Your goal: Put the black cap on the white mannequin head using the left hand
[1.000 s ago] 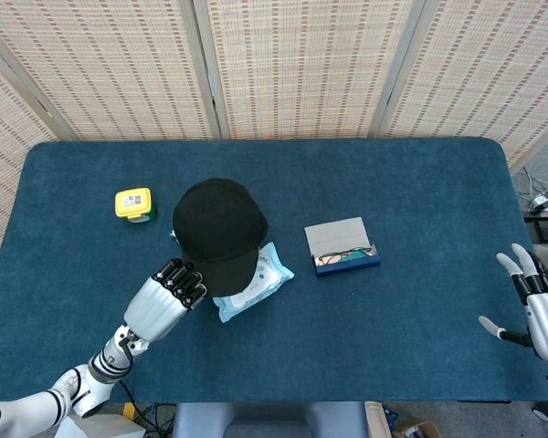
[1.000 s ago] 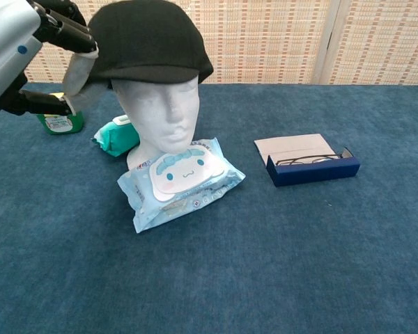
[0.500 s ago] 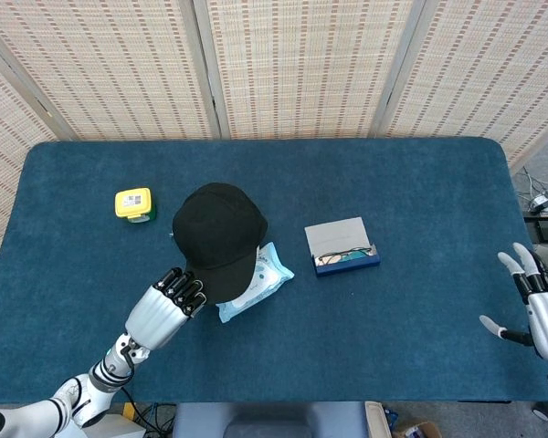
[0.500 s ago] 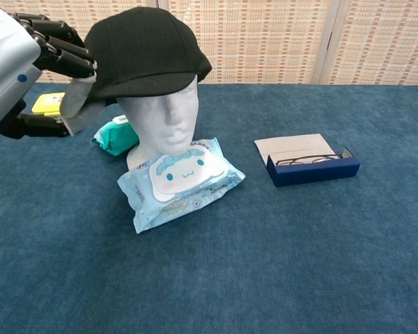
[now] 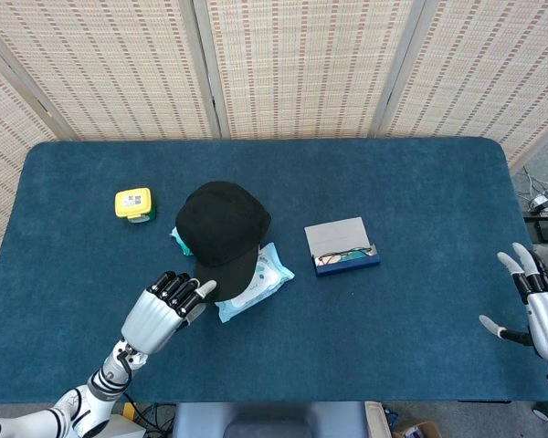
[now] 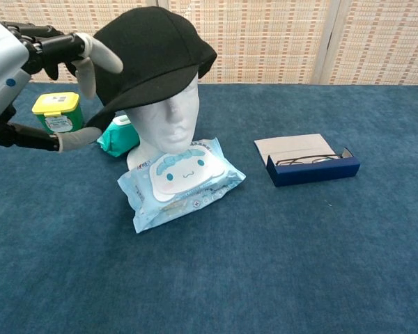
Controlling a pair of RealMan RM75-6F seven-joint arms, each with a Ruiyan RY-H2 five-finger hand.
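The black cap (image 6: 157, 52) sits on the white mannequin head (image 6: 164, 118), tilted, with its brim low on the left side of the chest view. From above, the cap (image 5: 221, 230) hides the head completely. My left hand (image 6: 35, 73) is just left of the cap with its fingers (image 6: 101, 54) spread and nothing in its grasp; the fingertips are close to the cap's edge. In the head view the left hand (image 5: 164, 310) lies in front of the brim. My right hand (image 5: 541, 315) hangs open off the table's right edge.
A light-blue wipes pack (image 6: 181, 181) lies against the mannequin's base, a teal pack (image 6: 118, 137) beside it. A yellow-lidded green tub (image 6: 56, 111) stands behind my left hand. An open blue glasses case (image 6: 306, 163) lies to the right. Woven screens stand behind the blue table (image 5: 420, 192).
My left hand let go of the cap's brim, spread its fingers and stayed beside the cap. The cap now sits tilted on the head. The right hand stayed still.
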